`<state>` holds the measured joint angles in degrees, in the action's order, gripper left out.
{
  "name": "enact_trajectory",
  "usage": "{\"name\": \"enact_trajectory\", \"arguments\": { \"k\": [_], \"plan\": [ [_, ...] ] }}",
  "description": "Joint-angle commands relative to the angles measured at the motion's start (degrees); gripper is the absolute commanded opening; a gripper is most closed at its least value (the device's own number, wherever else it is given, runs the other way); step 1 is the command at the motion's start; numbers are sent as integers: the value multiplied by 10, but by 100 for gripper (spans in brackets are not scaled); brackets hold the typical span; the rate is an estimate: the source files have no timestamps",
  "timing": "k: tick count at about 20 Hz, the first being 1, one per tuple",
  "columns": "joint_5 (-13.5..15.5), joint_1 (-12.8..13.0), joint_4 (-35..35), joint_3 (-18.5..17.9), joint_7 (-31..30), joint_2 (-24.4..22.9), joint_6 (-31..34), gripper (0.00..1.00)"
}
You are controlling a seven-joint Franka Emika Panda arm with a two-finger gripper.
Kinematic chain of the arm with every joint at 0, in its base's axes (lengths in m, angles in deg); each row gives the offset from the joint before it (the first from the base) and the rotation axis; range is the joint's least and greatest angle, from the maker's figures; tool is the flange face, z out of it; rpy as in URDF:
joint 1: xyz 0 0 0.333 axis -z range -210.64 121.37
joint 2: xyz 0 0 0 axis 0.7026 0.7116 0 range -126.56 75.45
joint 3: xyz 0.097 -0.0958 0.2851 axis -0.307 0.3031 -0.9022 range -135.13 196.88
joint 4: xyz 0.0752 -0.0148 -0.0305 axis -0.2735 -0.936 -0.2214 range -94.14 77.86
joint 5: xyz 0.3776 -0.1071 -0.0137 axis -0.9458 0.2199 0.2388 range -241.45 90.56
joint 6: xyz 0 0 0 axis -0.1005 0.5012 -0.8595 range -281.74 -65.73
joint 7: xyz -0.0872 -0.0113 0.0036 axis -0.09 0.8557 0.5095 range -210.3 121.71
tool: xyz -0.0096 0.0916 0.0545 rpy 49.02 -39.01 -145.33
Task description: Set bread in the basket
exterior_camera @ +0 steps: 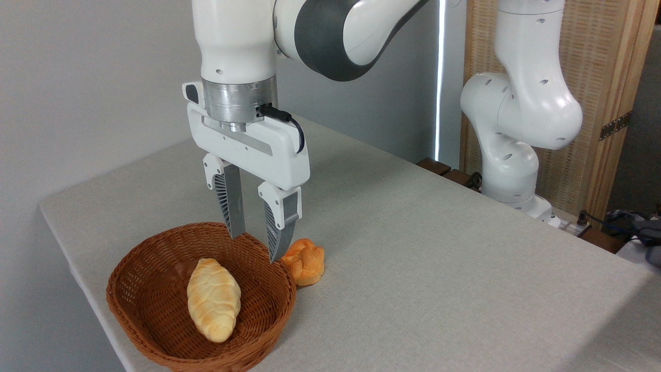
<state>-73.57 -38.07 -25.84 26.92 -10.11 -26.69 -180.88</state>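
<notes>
**Bun outside the basket, tool empty above the rim**

Landmark = basket, reddish wicker, near the front-left corner of the worktop.

Bread, the small orange knotted bun, sits on the worktop just outside the basket's right rim, touching it or nearly so; can't tell which. Inside the basket lies a pale ridged loaf, not the task item.

Tool: empty, fingers fully open. It hangs above the basket's far-right rim, tips at about rim level in this view, w/ the right tip overlapping the bun's left edge in the pic. Nothing gripped.

Risks, as I judge them:
- Tool seems offset toward the basket vs. the bun. A straight descent could land a finger on the wicker rim and tip or shove the basket.
- Gap looks tight for the bun's width; a tip may come down on top and squash or roll it away.
- Bun is tucked against the rim, so there's little room for the basket-side finger.

Hard to make out: depth btw tips and bun (one view only), the bun's left side behind the fingertip, basket's front edge cut off by the frame.
</notes>
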Motion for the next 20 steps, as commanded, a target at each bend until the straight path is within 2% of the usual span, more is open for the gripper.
{"name": "enact_trajectory", "arguments": {
  "k": [1,10,13,18,20],
  "plan": [
    [9,-3,4,0,12,-4,24,100],
    [8,-2,2,4,12,1,37,100],
    [7,-1,-3,5,34,0,41,100],
    [6,6,-39,5,44,-17,42,100],
    [4,7,-69,5,72,-39,40,100]
  ]
}}
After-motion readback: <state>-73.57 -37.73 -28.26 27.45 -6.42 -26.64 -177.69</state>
